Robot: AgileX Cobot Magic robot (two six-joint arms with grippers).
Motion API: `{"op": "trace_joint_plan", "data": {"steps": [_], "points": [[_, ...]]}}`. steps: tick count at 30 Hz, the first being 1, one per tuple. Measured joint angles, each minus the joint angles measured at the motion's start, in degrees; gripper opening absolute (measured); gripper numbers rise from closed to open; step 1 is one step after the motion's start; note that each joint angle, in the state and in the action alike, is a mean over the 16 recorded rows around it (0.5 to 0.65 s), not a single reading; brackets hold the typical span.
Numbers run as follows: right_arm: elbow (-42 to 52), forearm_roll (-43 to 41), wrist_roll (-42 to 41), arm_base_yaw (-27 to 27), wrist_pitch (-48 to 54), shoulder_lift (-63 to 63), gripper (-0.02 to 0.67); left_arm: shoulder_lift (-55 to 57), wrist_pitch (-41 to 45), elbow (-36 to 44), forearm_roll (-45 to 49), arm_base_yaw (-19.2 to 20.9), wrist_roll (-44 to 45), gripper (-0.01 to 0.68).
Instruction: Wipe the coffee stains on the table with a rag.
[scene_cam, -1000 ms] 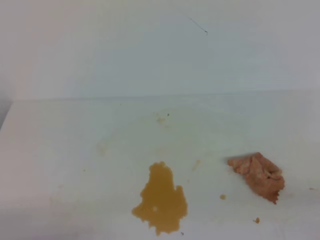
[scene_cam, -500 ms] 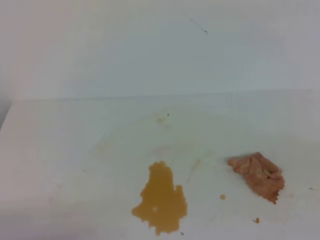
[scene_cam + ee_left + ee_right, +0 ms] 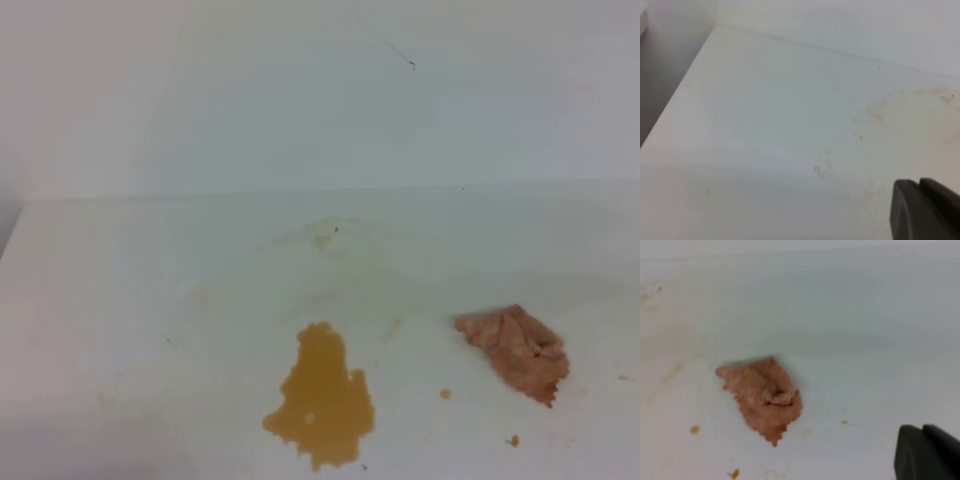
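- We see the rag (image 3: 515, 352), a crumpled salmon-pink lump, lying free on the white surface (image 3: 150, 300); nothing touches it.
- The coffee stains (image 3: 322, 400) form an amber blotch well to the left of the rag, with two small brown specks between and just below them.
- Faint yellowish smears mark the surface beyond the blotch, toward the wall (image 3: 300, 100), which bears a thin dark scratch.
- In the right wrist view, we see the right end effector (image 3: 927, 452) as a dark tip at lower right of the rag, apart from it, jaws closed and empty.
- We see the left end effector (image 3: 925, 210) only as a dark corner over bare surface; we cannot tell its state.
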Motion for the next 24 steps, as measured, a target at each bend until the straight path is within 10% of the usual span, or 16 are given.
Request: {"op": "trace_joint_plan", "data": {"steps": [13,24], "points": [[-12.9,20.11,-25.44,1.74,7.18,23.7,0.141,0.0,0.0,0.0,0.0,0.0,0.0,0.001],[-25.96,15.02,-27.74,10.16,8.53,45.1,0.346,0.0,0.0,0.0,0.0,0.0,0.0,0.001]]}}
